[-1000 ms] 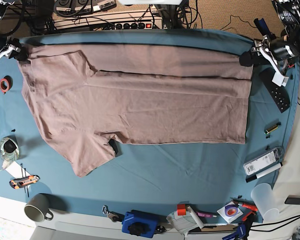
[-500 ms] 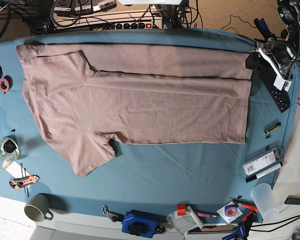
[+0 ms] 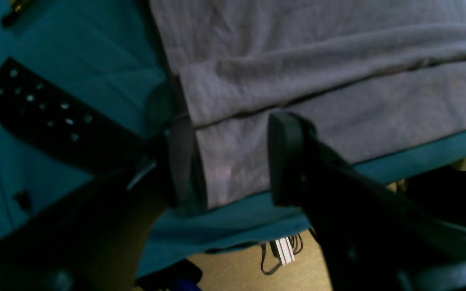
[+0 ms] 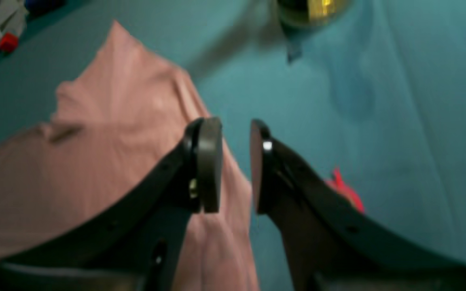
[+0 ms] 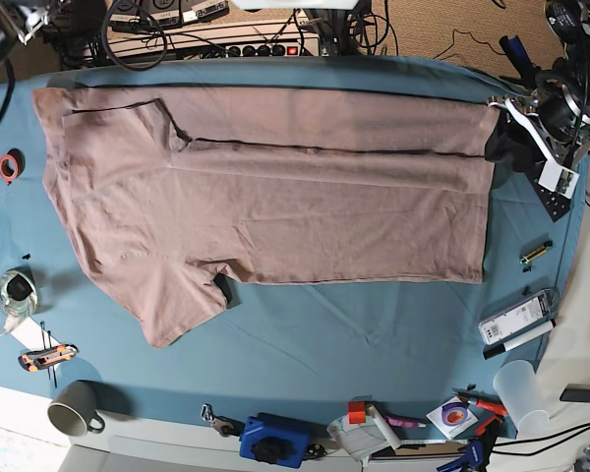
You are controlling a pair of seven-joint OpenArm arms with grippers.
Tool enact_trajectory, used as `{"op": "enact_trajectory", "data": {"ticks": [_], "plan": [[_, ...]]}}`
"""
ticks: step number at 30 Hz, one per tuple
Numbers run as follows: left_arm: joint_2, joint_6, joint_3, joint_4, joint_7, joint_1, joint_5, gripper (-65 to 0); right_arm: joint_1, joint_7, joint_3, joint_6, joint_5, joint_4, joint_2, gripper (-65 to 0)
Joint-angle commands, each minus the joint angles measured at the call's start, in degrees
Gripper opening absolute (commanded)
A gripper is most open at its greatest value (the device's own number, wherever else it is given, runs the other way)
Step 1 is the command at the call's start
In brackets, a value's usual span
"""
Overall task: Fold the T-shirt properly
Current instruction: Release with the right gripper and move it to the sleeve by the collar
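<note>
A grey mug (image 5: 73,408) sits at the tabletop's (image 5: 393,315) near-left corner. A blue box (image 5: 273,438), a translucent cup (image 5: 521,391) and a black remote (image 5: 549,192) lie along its edges.

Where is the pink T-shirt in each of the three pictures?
Base view: the T-shirt lies flat across the middle and top of the blue cloth.
Left wrist view: its folded edge fills the upper right, behind the open left claw.
Right wrist view: it fills the left side, a sleeve pointing up.
Shared landmark: the blue cloth under it.
</note>
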Motion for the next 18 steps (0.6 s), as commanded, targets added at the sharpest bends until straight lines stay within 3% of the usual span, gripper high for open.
{"op": "enact_trajectory", "data": {"ticks": [1, 5, 11, 13, 18], "plan": [[-0.8, 0.0, -0.4, 0.8, -1.0, 0.2, -0.8, -34.1, 1.8, 3.4, -1.1, 0.0, 0.8, 0.9, 1.9, -51.9], [-0.8, 0.0, -0.4, 0.8, -0.9, 1.1, -0.4, -34.1, 8.2, 5.0, -5.0, 0.0, -0.7, 0.9, 1.0, -51.9], [0.0, 0.0, -0.4, 0.8, -1.1, 1.1, -0.5, -34.1, 16.6, 19.0, -13.4, 0.0, -17.3, -1.3, -2.2, -51.9], [0.7, 0.0, -0.4, 0.8, -1.1, 1.1, -0.5, -34.1, 19.1, 21.4, -17.9, -2.2, -21.7, -3.6, -2.8, -51.9], [2.8, -0.1, -0.4, 0.8, -1.0, 1.1, -0.8, -34.1, 25.8, 23.2, -29.0, -4.3, -24.0, -11.7, -3.0, -51.9]]}}
